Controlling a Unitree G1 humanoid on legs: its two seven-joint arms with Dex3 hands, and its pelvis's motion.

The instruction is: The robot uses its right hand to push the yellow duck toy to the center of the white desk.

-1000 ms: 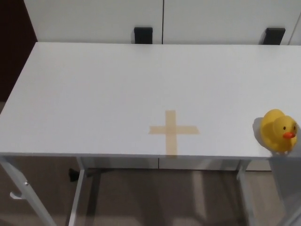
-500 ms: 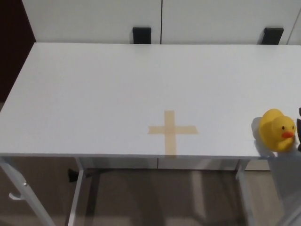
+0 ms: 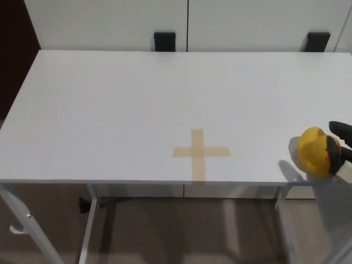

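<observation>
A yellow duck toy (image 3: 314, 151) stands near the front right corner of the white desk (image 3: 137, 99). Black fingers of my right hand (image 3: 340, 144) reach in from the picture's right edge and lie against the duck's right side, covering its beak. Only the fingertips show, so I cannot see how the hand is set. A cross of tan tape (image 3: 199, 153) marks the desk a little right of the middle, near the front edge, well to the left of the duck. My left hand does not show.
White cabinet fronts with two black handles (image 3: 164, 41) (image 3: 317, 41) stand behind the desk. The desk's front edge runs just below the tape cross and the duck. White desk legs and tan floor show underneath.
My right hand's fingers have come in from the right edge and met the duck, which has shifted slightly left and whose beak they now cover.
</observation>
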